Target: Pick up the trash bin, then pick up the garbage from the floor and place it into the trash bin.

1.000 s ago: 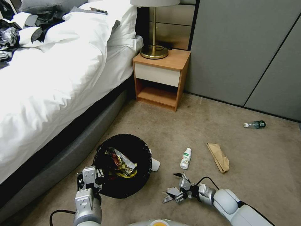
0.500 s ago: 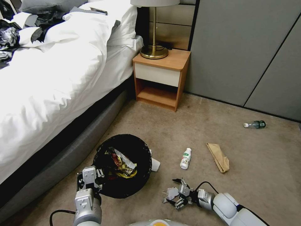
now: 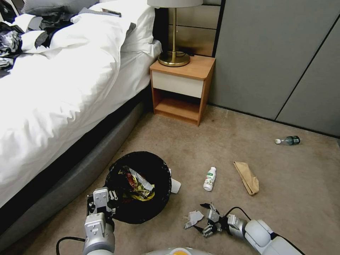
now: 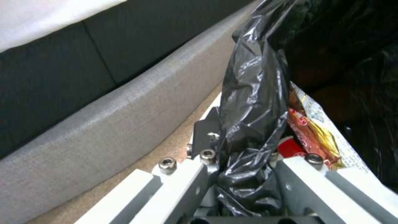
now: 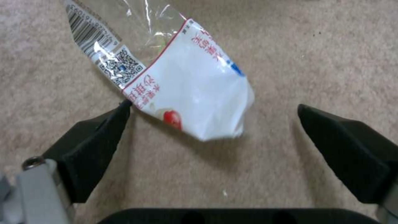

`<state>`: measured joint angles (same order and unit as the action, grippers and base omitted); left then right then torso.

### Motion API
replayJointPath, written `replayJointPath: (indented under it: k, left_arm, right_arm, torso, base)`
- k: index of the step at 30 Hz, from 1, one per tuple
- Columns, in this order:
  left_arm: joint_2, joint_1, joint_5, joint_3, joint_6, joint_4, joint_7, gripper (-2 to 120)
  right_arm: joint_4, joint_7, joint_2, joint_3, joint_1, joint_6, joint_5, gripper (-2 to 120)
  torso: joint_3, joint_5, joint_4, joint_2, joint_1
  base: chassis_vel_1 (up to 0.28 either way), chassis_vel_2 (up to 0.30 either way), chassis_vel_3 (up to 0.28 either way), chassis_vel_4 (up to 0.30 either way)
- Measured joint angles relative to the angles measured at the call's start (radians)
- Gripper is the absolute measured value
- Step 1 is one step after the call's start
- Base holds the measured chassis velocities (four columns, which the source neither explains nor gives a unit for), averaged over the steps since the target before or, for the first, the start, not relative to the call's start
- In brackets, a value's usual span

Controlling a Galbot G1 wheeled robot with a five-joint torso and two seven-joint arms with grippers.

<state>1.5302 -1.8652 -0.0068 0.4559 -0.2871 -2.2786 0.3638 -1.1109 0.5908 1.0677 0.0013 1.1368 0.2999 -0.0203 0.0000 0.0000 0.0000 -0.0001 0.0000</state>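
Note:
The trash bin, lined with a black bag, stands on the carpet beside the bed with snack wrappers inside. My left gripper is shut on its near rim; the left wrist view shows the fingers of this gripper pinching the bag. Low over the carpet, my right gripper is open just right of a white wrapper. In the right wrist view the wrapper lies flat ahead of the spread fingers. More garbage lies farther out: a white bottle, a brown paper bag and a small bottle.
The bed with its grey base fills the left side. A wooden nightstand with a brass lamp stands at the back, against grey wall panels. A white tissue lies against the bin's right side.
My right gripper has drawn back to the right and toward me, uncovering the white wrapper on the carpet. The left gripper and the bin have not moved.

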Motion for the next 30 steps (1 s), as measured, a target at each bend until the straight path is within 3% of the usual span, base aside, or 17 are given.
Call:
replayJointPath:
  k: [9,15,18,30]
  left_arm:
    - [0.000,0.000,0.000,0.000,0.000,0.000,0.000,1]
    - [0.000,0.000,0.000,0.000,0.000,0.000,0.000,1]
    - [0.000,0.000,0.000,0.000,0.000,0.000,0.000,1]
    - [0.000,0.000,0.000,0.000,0.000,0.000,0.000,1]
  right_arm:
    - [-0.012,0.001,0.000,-0.013,-0.014,0.001,0.007,75]
    - [-0.033,0.002,-0.005,-0.018,-0.008,0.005,0.007,48]
    - [-0.047,0.002,-0.012,-0.018,0.000,0.005,0.006,43]
    - [-0.094,0.004,-0.028,-0.015,0.028,0.005,0.007,84]
  torso:
    - [0.000,0.0000,0.0000,0.000,0.000]
    - [0.000,0.0001,0.0000,0.000,0.000]
    - [0.000,0.0001,0.0000,0.000,0.000]
    - [0.000,0.0000,-0.0001,0.000,0.000]
  base:
    - [0.000,0.000,0.000,0.000]
    - [0.000,0.000,0.000,0.000]
    - [0.000,0.000,0.000,0.000]
    - [0.000,0.000,0.000,0.000]
